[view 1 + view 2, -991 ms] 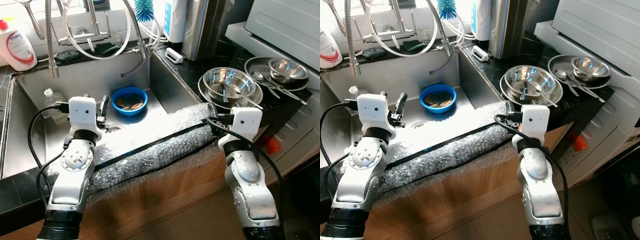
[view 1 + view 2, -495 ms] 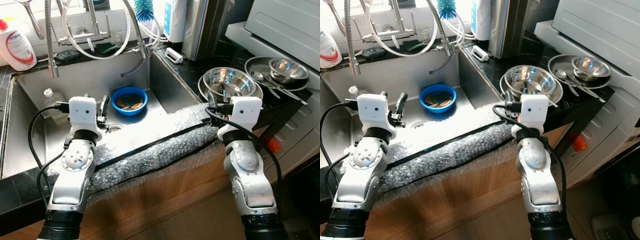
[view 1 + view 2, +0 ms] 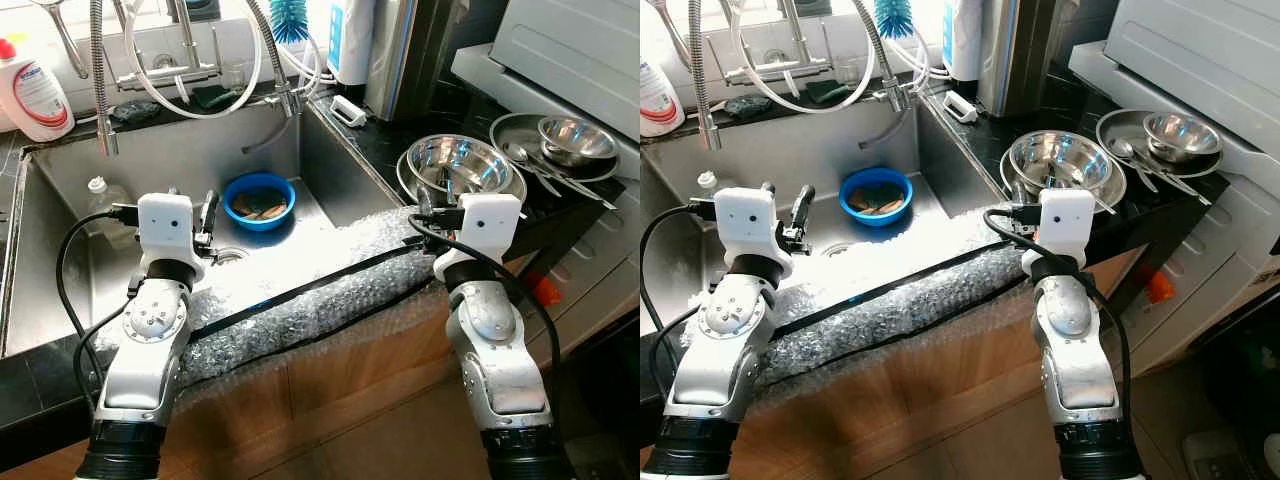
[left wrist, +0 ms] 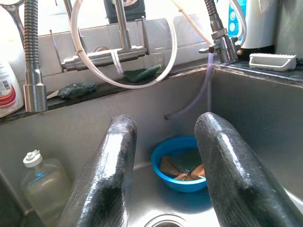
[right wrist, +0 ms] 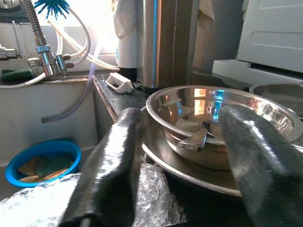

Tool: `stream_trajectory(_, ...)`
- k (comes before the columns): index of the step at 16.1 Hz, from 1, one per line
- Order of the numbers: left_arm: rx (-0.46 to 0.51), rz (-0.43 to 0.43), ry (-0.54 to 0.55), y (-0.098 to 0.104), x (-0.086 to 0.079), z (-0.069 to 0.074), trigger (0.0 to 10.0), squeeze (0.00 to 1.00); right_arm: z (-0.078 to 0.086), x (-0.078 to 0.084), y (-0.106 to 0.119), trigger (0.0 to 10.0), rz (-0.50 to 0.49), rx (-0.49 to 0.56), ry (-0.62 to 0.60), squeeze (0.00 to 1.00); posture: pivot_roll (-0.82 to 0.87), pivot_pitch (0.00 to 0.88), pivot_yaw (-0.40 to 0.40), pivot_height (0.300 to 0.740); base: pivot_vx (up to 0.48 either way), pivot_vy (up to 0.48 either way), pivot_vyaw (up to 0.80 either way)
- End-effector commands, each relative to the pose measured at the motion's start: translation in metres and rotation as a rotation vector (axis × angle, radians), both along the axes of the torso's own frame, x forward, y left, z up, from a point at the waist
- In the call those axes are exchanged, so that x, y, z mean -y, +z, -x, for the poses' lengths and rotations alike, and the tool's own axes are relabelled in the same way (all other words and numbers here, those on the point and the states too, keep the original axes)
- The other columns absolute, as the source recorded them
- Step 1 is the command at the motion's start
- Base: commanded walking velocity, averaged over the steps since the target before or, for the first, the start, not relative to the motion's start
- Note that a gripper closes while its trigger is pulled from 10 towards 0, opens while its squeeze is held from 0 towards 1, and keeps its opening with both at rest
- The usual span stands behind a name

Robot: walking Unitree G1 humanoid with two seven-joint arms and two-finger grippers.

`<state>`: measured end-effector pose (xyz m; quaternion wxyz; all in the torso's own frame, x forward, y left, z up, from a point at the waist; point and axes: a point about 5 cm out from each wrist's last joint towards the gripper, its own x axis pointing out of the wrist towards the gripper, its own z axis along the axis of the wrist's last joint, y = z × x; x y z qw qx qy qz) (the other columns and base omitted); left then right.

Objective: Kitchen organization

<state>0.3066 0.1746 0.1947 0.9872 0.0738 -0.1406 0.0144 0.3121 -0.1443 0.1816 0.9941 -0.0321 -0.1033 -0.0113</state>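
Observation:
A blue bowl (image 3: 258,200) with brownish scraps lies in the steel sink (image 3: 60,250). My left gripper (image 3: 195,208) hovers over the sink's near side, open and empty. In the left wrist view its fingers (image 4: 116,156) frame the blue bowl (image 4: 182,165) farther off. A large steel bowl (image 3: 455,165) holding a utensil rests on a plate on the black counter to the right. My right gripper (image 3: 428,200) is open just in front of it. In the right wrist view the fingers (image 5: 113,156) straddle the near rim of the steel bowl (image 5: 218,118) without touching it.
Bubble wrap (image 3: 300,300) pads the sink's front edge under both arms. A small plastic bottle (image 3: 100,195) stands in the sink's left part. A detergent bottle (image 3: 35,90), taps and hoses line the back. A second steel bowl (image 3: 575,138) with spoons sits far right.
My right arm has shifted slightly left and forward, bringing its gripper closer to the large steel bowl. The left arm has stayed put.

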Motion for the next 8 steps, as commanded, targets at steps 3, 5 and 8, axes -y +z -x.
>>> stream_trajectory(3, 0.029, -0.018, 0.006, 0.0059, -0.0022, 0.0007, 10.0, 0.00, -0.0005, -0.0006, -0.0021, 0.0, -0.009, -0.005, 0.000, 0.00, -0.01, 0.079, -0.007, 0.740, 0.000, 0.000, 0.00)
stream_trajectory(5, 0.030, -0.019, 0.005, 0.0060, -0.0021, 0.0007, 10.0, 0.00, -0.0003, -0.0005, -0.0025, 0.0, -0.009, -0.007, 0.000, 0.00, -0.01, 0.077, -0.006, 0.740, 0.000, 0.000, 0.00)
stream_trajectory(8, 0.029, -0.018, 0.002, 0.0058, -0.0012, 0.0007, 10.0, 0.00, -0.0001, 0.0000, -0.0026, 0.0, -0.010, -0.006, -0.003, 0.00, -0.01, 0.075, -0.006, 0.740, 0.000, 0.000, 0.00)
